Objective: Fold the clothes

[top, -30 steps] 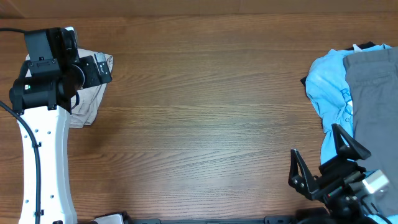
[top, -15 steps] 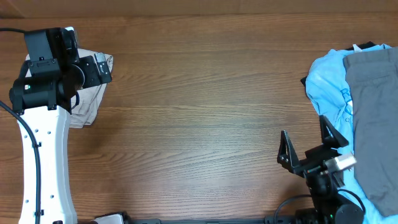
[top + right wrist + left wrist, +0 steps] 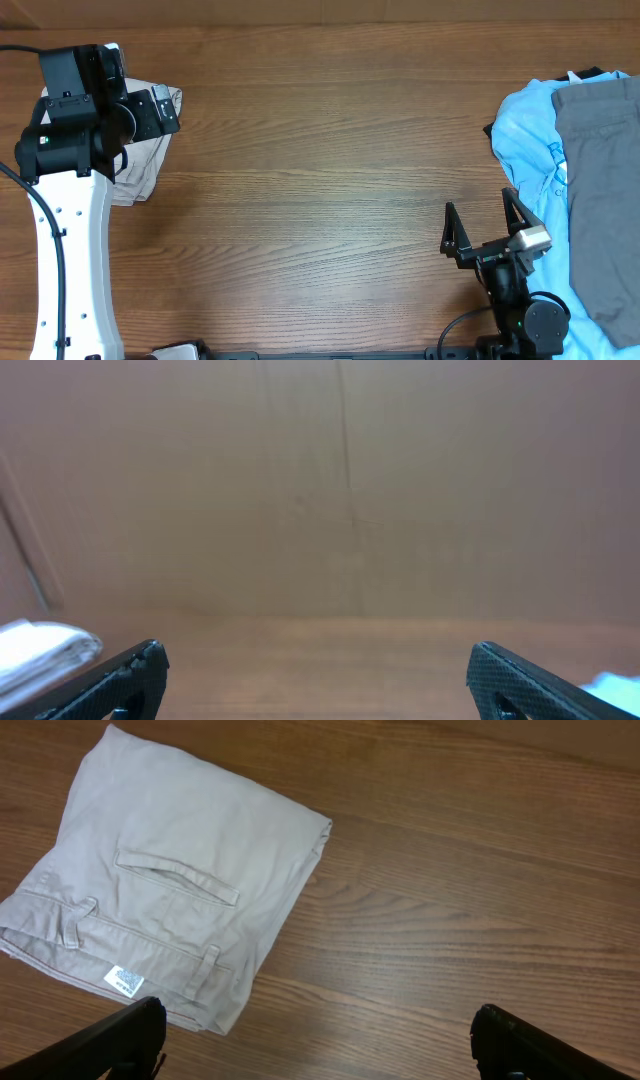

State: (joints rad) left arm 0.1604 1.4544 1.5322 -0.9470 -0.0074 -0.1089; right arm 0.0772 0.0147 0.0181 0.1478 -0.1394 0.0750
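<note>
The beige khaki shorts [image 3: 170,880] lie folded into a neat rectangle on the wooden table, with the welt pocket, belt loops and small white label [image 3: 123,980] facing up. In the overhead view the shorts [image 3: 145,160] sit at the far left, mostly under my left arm. My left gripper [image 3: 320,1055] is open and empty, hovering above the table just to the right of the shorts. My right gripper [image 3: 482,228] is open and empty near the front right of the table. In the right wrist view it [image 3: 315,685] faces across the table, and the shorts [image 3: 40,650] show faintly at the far left.
A light blue printed T-shirt [image 3: 530,140] lies crumpled at the right edge with a plain grey garment [image 3: 600,180] on top of it, close to my right gripper. The left arm's white link [image 3: 70,260] runs along the table's left side.
My right gripper has swung left and away from the front edge, still beside the blue T-shirt, and now points across the table. The left arm and shorts have not moved.
</note>
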